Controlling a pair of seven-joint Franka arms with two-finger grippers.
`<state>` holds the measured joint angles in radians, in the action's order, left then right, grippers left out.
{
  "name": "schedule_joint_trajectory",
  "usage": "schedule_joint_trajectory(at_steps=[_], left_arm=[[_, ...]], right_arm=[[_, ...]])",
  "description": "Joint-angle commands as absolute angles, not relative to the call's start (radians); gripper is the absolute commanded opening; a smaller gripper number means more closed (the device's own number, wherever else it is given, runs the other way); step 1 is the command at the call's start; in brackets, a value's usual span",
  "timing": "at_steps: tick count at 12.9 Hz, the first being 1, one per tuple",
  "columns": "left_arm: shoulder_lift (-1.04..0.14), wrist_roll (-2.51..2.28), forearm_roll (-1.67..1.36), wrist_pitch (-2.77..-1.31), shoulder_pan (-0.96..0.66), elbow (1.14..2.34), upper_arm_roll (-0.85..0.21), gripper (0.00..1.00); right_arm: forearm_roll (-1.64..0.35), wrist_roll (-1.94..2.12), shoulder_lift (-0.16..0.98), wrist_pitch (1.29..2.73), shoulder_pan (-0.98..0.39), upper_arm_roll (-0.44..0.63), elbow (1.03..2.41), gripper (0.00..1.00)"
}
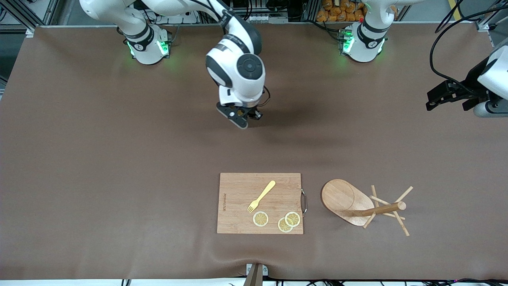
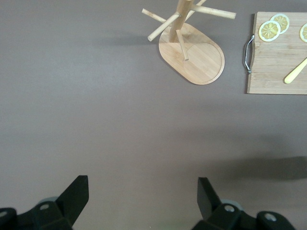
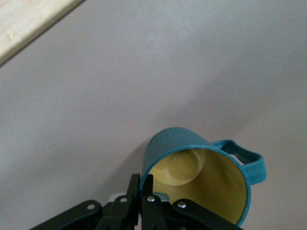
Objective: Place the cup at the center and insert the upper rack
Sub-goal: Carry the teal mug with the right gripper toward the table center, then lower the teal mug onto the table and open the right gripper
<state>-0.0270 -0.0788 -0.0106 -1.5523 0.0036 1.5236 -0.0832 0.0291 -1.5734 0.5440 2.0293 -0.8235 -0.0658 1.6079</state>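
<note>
The cup (image 3: pixel 178 140), dark teal and ribbed with a yellow inside, shows only in the right wrist view; in the front view the right arm's hand hides it. My right gripper (image 1: pixel 240 119) (image 3: pixel 146 180) is shut on the cup's rim, one finger inside and one outside, low over the bare mat at the table's middle. The upper rack (image 1: pixel 342 198) stands upright on its base beside the cutting board, toward the left arm's end; it also shows in the left wrist view (image 2: pixel 201 60). My left gripper (image 1: pixel 436 99) (image 2: pixel 143 188) is open and empty, and that arm waits over its end of the table.
A rectangular wooden cutting board (image 1: pixel 238 206) lies near the front camera, with a yellow fork (image 1: pixel 262 195) and three lemon slices (image 1: pixel 260 219) on it. Its metal handle (image 1: pixel 304 201) faces the rack. A brown mat (image 1: pixel 119 159) covers the table.
</note>
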Motion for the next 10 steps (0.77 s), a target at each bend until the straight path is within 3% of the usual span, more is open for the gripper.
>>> schedule_joint_trajectory(at_steps=[1,10], left_arm=[[-0.035,-0.068,-0.008,-1.565,0.015,1.519,-0.089,1.0],[-0.035,0.029,-0.006,-1.552,0.063,1.52,-0.091,1.0]], right_arm=[[0.061,-1.635,0.587,2.084,-0.863,-0.054,1.597,0.0],[0.066,-1.69,0.617,2.158,-0.882,-0.055,1.615,0.0]])
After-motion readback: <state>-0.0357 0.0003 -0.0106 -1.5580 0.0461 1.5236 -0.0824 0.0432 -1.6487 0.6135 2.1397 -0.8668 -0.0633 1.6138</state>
